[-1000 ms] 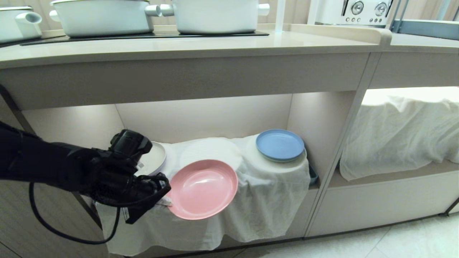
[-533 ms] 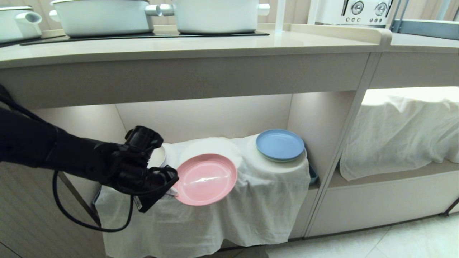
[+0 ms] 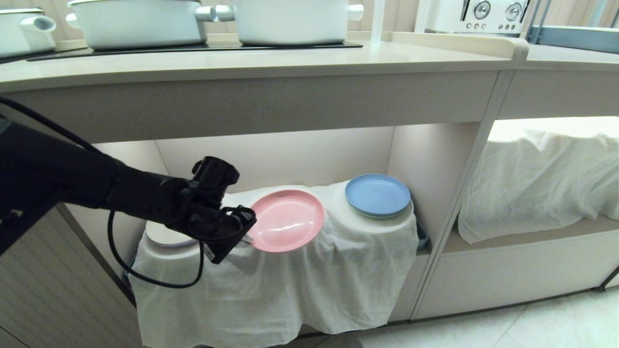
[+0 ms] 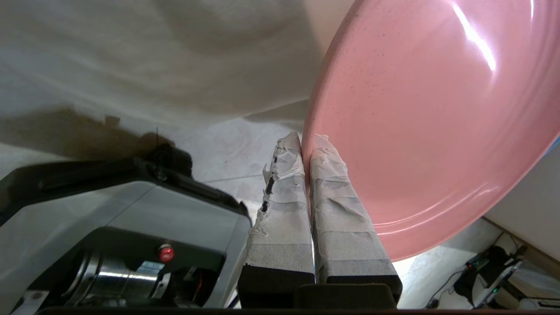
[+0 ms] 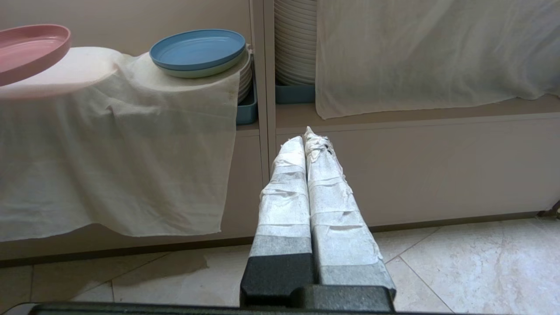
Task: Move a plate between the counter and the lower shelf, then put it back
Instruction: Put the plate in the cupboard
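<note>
Firmly clamped on the rim of one pink plate, the left gripper holds it just over the middle of three cloth mounds in the lower shelf. Beyond it sits one blue plate; three white pots stand above on the counter. The right gripper hangs pinched together, empty.

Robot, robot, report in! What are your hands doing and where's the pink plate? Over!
Left gripper shut on pink plate, over middle mound of lower shelf. Right gripper shut, empty, parked low. Blue plate alongside, clear.
</note>
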`<state>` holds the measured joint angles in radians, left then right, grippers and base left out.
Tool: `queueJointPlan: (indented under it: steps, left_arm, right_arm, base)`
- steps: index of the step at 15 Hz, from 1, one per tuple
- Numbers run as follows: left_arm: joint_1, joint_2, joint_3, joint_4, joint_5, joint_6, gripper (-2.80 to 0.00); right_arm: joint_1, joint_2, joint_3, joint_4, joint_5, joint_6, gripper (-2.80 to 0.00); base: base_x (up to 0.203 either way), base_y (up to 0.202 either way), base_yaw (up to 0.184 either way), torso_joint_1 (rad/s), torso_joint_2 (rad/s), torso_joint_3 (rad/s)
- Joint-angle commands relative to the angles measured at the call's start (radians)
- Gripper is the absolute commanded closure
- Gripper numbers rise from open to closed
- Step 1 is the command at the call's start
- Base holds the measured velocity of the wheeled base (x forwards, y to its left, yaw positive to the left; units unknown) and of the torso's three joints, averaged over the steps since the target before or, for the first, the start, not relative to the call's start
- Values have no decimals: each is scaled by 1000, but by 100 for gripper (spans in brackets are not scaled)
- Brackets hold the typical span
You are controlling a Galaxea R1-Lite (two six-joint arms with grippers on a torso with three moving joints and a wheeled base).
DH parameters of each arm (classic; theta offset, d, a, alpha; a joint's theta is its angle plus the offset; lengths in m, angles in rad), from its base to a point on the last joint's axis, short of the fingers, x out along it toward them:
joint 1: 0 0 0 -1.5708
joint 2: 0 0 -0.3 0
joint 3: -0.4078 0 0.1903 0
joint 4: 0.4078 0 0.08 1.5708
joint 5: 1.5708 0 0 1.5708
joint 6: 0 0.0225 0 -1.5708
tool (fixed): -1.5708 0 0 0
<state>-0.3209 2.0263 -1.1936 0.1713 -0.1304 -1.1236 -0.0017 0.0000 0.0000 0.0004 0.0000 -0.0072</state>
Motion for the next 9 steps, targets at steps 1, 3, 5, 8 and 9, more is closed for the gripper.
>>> queueJointPlan:
  steps: [1, 3, 5, 8, 9]
  left_arm:
    - [-2, 45, -41, 2, 17, -8, 0]
    - [0, 75, -68, 3, 36, -6, 0]
    - [5, 95, -90, 4, 40, -4, 0]
    - [5, 132, -170, 59, 51, -3, 0]
    - [5, 146, -202, 92, 57, -3, 0]
  right_arm:
    - [0, 0, 0, 1, 0, 0, 0]
    - [0, 0, 0, 0, 0, 0, 0]
    - [0, 0, 0, 1, 0, 0, 0]
    - [0, 0, 0, 1, 0, 0, 0]
    - [0, 0, 0, 0, 0, 0, 0]
  base:
    - [0, 0, 0, 0, 0, 0]
    - [0, 0, 0, 0, 0, 0]
    - [0, 0, 0, 0, 0, 0]
    - [0, 0, 0, 0, 0, 0]
    - [0, 0, 0, 0, 0, 0]
